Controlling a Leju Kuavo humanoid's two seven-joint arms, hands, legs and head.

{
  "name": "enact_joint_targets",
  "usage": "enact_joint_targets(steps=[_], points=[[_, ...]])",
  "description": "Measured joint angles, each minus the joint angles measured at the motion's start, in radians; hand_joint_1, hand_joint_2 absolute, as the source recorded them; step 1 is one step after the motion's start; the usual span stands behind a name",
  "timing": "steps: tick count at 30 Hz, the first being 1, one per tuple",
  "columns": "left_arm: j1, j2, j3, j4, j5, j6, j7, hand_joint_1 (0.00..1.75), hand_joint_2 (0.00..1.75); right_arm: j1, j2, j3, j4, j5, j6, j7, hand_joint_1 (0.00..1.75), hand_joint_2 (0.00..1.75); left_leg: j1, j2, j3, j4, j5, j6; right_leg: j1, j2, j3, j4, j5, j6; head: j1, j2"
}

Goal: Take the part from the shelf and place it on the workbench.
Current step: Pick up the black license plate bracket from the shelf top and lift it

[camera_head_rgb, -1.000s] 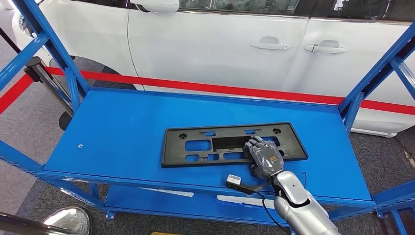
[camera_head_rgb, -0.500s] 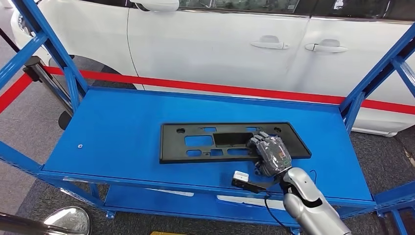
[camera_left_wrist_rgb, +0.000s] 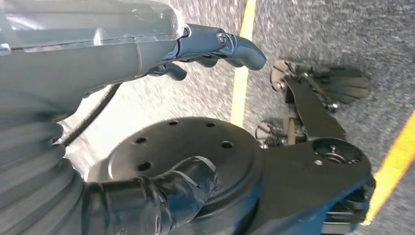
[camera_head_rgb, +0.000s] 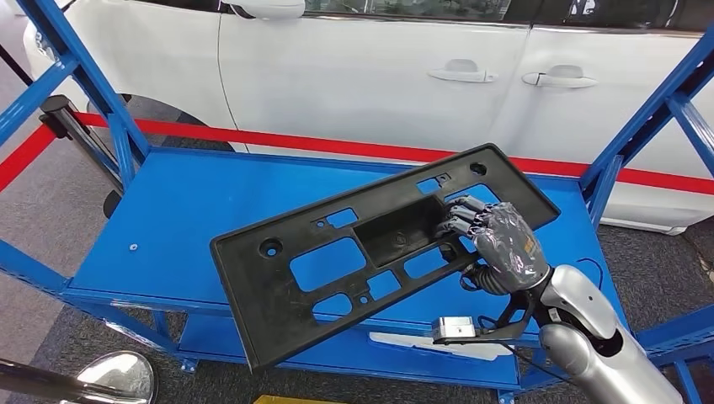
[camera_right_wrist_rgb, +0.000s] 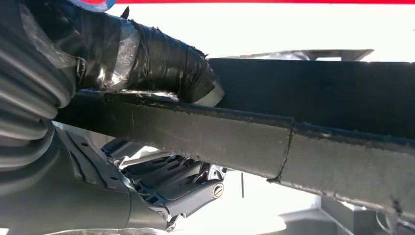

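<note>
At centre frame, a long black perforated plastic plate (camera_head_rgb: pixel 370 252) is gripped, tilted above the blue metal shelf (camera_head_rgb: pixel 194 227), by the right hand (camera_head_rgb: pixel 497 244); no writing is legible.

The part (camera_head_rgb: pixel 370 252) is tilted up over the shelf (camera_head_rgb: pixel 194 227), held at its right end by the right hand (camera_head_rgb: pixel 497 244), with a car (camera_head_rgb: pixel 379 76) right behind the shelf.

head view is reading bright and sharp under even light, right wrist view is blowing out white behind, left wrist floor is blurring.
</note>
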Motion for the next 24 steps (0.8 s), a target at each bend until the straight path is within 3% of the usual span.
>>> enact_joint_targets(steps=[2, 5, 6, 8, 10, 11, 12, 15, 16, 17, 20, 21, 22, 24], points=[[0.010, 0.000, -0.009, -0.002, -0.038, -0.007, -0.047, 0.00, 1.75, 0.018, -0.003, -0.008, -0.010, 0.028, -0.020, 0.009, 1.75, 1.75, -0.002, -0.003, -0.008, 0.010, 0.001, -0.018, 0.005, 0.007, 0.010, -0.030, 0.005, -0.013, -0.001, 0.000], [0.049, -0.003, -0.026, -0.026, -0.081, -0.050, -0.100, 0.00, 1.75, 0.085, -0.012, -0.045, -0.027, 0.059, -0.059, -0.033, 1.75, 1.75, 0.000, -0.008, -0.016, 0.014, -0.002, -0.035, 0.009, 0.003, -0.002, -0.027, 0.019, -0.046, -0.002, 0.000], [0.060, -0.004, -0.027, -0.039, -0.085, -0.065, -0.099, 0.00, 1.75, 0.100, -0.014, -0.057, -0.032, 0.062, -0.063, -0.053, 1.75, 1.75, 0.001, -0.006, -0.026, 0.037, -0.025, -0.037, 0.009, 0.002, -0.009, -0.028, 0.026, -0.057, -0.002, 0.000], [0.072, -0.003, -0.027, -0.056, -0.094, -0.077, -0.088, 0.00, 1.75, 0.118, -0.016, -0.070, -0.039, 0.067, -0.060, -0.078, 1.75, 1.75, 0.000, -0.002, -0.065, 0.141, -0.108, -0.037, 0.014, 0.001, -0.027, -0.029, 0.040, -0.074, -0.003, 0.000], [0.072, 0.001, -0.026, -0.059, -0.100, -0.069, -0.075, 0.00, 1.75, 0.128, -0.016, -0.074, -0.043, 0.070, -0.053, -0.087, 1.75, 1.75, -0.005, -0.001, -0.100, 0.262, -0.179, -0.033, 0.024, -0.002, -0.047, -0.026, 0.052, -0.082, -0.003, 0.000], [0.070, 0.003, -0.025, -0.059, -0.101, -0.063, -0.069, 0.00, 1.75, 0.129, -0.016, -0.074, -0.043, 0.070, -0.049, -0.091, 1.75, 1.75, -0.008, -0.001, -0.097, 0.285, -0.191, -0.028, 0.030, -0.006, -0.057, -0.025, 0.059, -0.085, -0.003, 0.000], [0.067, 0.005, -0.025, -0.058, -0.102, -0.058, -0.062, 0.00, 1.75, 0.130, -0.016, -0.073, -0.043, 0.071, -0.046, -0.095, 1.75, 1.75, -0.011, 0.000, -0.074, 0.268, -0.185, -0.020, 0.036, -0.011, -0.067, -0.023, 0.065, -0.088, -0.003, 0.000], [0.054, 0.015, -0.023, -0.058, -0.105, -0.050, -0.044, 0.00, 1.75, 0.130, -0.016, -0.071, -0.049, 0.071, -0.042, -0.105, 1.75, 1.75, -0.029, 0.030, 0.066, 0.067, -0.133, 0.011, 0.049, -0.027, -0.085, -0.022, 0.085, -0.089, -0.002, 0.000], [0.048, 0.018, -0.023, -0.058, -0.106, -0.047, -0.039, 0.00, 1.75, 0.130, -0.017, -0.071, -0.051, 0.071, -0.040, -0.110, 1.75, 1.75, -0.035, 0.040, 0.095, 0.018, -0.121, 0.019, 0.050, -0.033, -0.087, -0.023, 0.091, -0.085, -0.002, 0.000], [0.044, 0.021, -0.023, -0.056, -0.107, -0.045, -0.035, 0.00, 1.75, 0.131, -0.018, -0.069, -0.053, 0.070, -0.038, -0.115, 1.75, 1.75, -0.040, 0.045, 0.107, -0.007, -0.113, 0.024, 0.049, -0.040, -0.087, -0.024, 0.097, -0.080, -0.002, 0.000], [0.039, 0.024, -0.020, -0.052, -0.108, -0.041, -0.030, 0.00, 1.75, 0.132, -0.019, -0.060, -0.057, 0.068, -0.033, -0.126, 1.75, 1.75, -0.043, 0.023, 0.096, -0.024, -0.076, 0.032, 0.042, -0.055, -0.087, -0.031, 0.108, -0.060, -0.004, 0.000], [0.038, 0.024, -0.019, -0.050, -0.108, -0.041, -0.029, 0.00, 1.75, 0.132, -0.020, -0.058, -0.058, 0.066, -0.033, -0.128, 1.75, 1.75, -0.041, 0.018, 0.091, -0.033, -0.060, 0.037, 0.041, -0.049, -0.091, -0.021, 0.090, -0.055, -0.004, 0.000], [0.037, 0.025, -0.018, -0.049, -0.108, -0.041, -0.027, 0.00, 1.75, 0.132, -0.021, -0.057, -0.059, 0.062, -0.030, -0.131, 1.75, 1.75, -0.038, 0.014, 0.083, -0.041, -0.044, 0.041, 0.040, -0.039, -0.100, 0.007, 0.054, -0.051, -0.004, 0.000], [0.036, 0.027, -0.017, -0.047, -0.110, -0.039, -0.021, 0.00, 1.75, 0.132, -0.024, -0.054, -0.063, 0.047, -0.013, -0.146, 1.75, 1.75, -0.036, 0.004, 0.057, -0.042, -0.018, 0.045, 0.036, -0.021, -0.126, 0.113, -0.047, -0.044, -0.003, 0.000]])
